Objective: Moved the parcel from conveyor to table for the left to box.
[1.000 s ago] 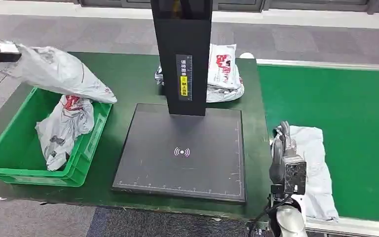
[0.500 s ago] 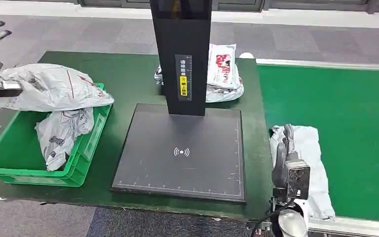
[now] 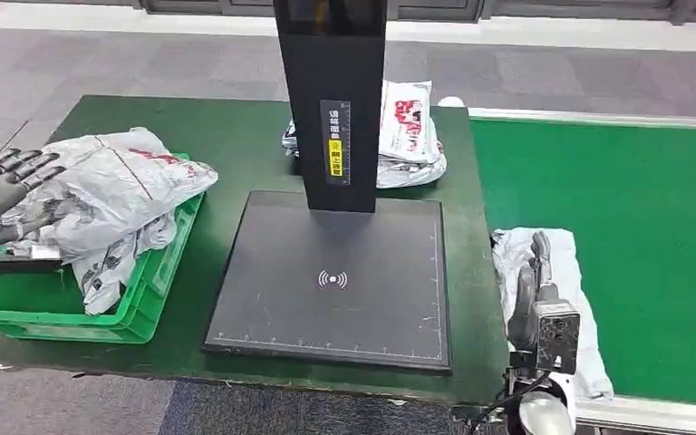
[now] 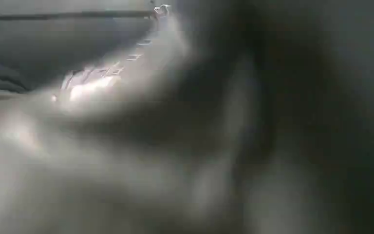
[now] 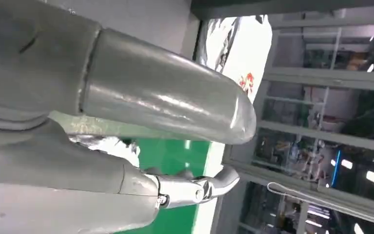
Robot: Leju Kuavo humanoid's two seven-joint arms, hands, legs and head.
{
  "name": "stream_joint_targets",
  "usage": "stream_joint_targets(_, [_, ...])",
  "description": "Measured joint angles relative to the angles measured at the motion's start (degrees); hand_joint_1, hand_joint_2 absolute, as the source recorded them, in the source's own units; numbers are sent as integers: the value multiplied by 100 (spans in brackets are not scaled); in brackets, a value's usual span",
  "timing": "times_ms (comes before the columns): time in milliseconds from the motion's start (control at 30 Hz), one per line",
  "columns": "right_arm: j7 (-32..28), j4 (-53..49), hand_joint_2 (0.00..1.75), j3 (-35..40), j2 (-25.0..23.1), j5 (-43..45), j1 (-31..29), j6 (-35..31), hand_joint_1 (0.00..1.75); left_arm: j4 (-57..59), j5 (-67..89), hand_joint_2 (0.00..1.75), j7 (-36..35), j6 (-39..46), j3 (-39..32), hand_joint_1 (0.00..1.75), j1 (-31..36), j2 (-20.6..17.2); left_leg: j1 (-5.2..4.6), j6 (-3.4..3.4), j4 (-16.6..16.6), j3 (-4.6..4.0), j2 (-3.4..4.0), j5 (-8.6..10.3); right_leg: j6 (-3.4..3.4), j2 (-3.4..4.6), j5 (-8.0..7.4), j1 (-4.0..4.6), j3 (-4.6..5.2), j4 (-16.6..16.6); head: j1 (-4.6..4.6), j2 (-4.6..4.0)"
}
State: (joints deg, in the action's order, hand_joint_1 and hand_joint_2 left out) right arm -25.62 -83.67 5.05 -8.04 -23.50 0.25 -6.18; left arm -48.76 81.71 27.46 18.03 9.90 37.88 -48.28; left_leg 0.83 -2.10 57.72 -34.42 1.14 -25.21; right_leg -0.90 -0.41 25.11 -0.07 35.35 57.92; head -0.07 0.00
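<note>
The left hand (image 3: 4,195) is pressed, with fingers spread and holding nothing, against a crumpled grey parcel (image 3: 113,186) that now lies on the rim of the green crate (image 3: 159,276); half a second earlier this parcel was hanging higher over the crate, so that boxing step looks finished. Right of the crate, past the flat black scanner pad (image 3: 331,281), the right hand (image 3: 539,304) is resting on the next parcel (image 3: 566,263), a soft, wrinkled plastic mailer on the green conveyor (image 3: 643,208); its fingers are open and not gripping.
</note>
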Motion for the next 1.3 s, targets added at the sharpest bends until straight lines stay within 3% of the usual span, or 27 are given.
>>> stream_joint_targets(200, [2,2,0,-2,0,-13,-44,54,0,-344,491,0,-650,284,7,0,-539,-650,7,-8,-1,0,4,-5,-8,4,5,8,1,0,0,0])
stream_joint_targets(333, [4,24,0,-2,0,-7,-62,70,0,-896,493,0,-1309,503,-34,0,-1320,-1333,12,-15,-1,1,17,-11,-13,25,8,12,6,0,-2,0])
stream_joint_targets(500, [7,74,0,-2,0,-7,-119,74,0,-1541,495,0,-1614,490,-517,0,-2241,-1857,14,-13,-1,-3,4,-15,-16,12,15,14,2,0,0,0])
stream_joint_targets(733, [7,107,0,-2,0,-7,-128,54,0,-1924,497,0,-1638,477,-1058,0,-2814,-2167,15,-13,-1,-2,1,-16,-17,8,14,15,0,0,0,0])
stream_joint_targets(900, [9,105,0,-48,-4,-15,-109,26,0,-2053,497,0,-1657,607,-1401,0,-3106,-2146,14,-13,-1,1,1,-16,-17,9,14,14,-1,0,0,0])
stream_joint_targets(1000, [4,79,0,-92,-9,-24,-60,15,0,-2051,497,0,-1305,951,-1647,0,-3070,-1748,5,-12,-1,2,-17,-16,-14,-8,16,4,-6,-1,0,0])
stream_joint_targets(1133, [0,-19,0,-118,-39,-92,27,0,0,-2022,497,0,-1484,1211,-1664,0,-3109,-1215,10,-12,-1,1,-16,-16,-14,-11,17,9,-7,-1,-2,0])
stream_joint_targets(1300, [0,-61,0,-188,-55,-94,86,-5,0,-1972,500,0,-1537,1235,-1596,0,-3123,-934,9,-12,0,1,-16,-17,-14,-10,17,8,-7,-1,0,0])
